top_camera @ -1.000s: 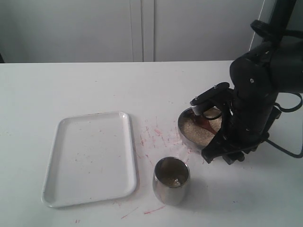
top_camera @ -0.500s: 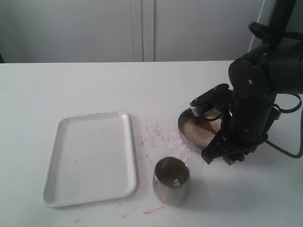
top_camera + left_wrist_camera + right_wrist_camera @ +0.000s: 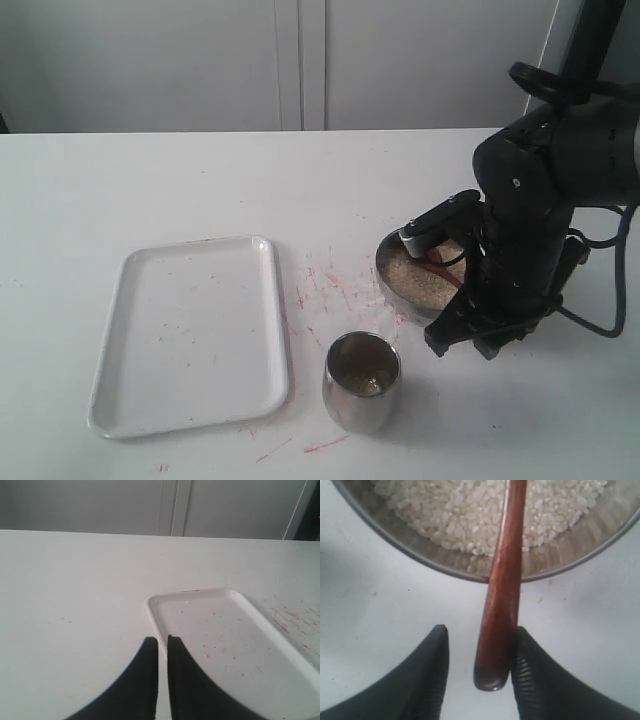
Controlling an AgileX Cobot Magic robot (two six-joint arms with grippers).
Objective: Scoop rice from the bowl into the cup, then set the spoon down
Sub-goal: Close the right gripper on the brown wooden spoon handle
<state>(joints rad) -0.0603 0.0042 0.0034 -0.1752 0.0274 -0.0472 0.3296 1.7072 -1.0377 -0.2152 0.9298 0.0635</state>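
The steel bowl (image 3: 393, 275) holds pale rice (image 3: 418, 281) and stands right of centre. The reddish-brown spoon (image 3: 503, 585) lies with its head in the rice (image 3: 470, 515) and its handle leaning over the bowl's rim (image 3: 420, 555). My right gripper (image 3: 481, 632) is open around the handle's end: one finger (image 3: 530, 670) touches it, while the other finger (image 3: 427, 672) stands apart. The steel cup (image 3: 362, 381), with some rice inside, stands in front of the bowl. My left gripper (image 3: 162, 639) is slightly open and empty over the tray's corner.
A white rectangular tray (image 3: 190, 330) lies on the left of the white table, its edge (image 3: 260, 620) also in the left wrist view. Red marks (image 3: 320, 285) speckle the table between tray and bowl. The right arm (image 3: 530, 200) looms over the bowl's right side.
The right arm has shifted a little downward. The spoon handle now shows lying on the bowl's rim. Cup, bowl and tray have not moved.
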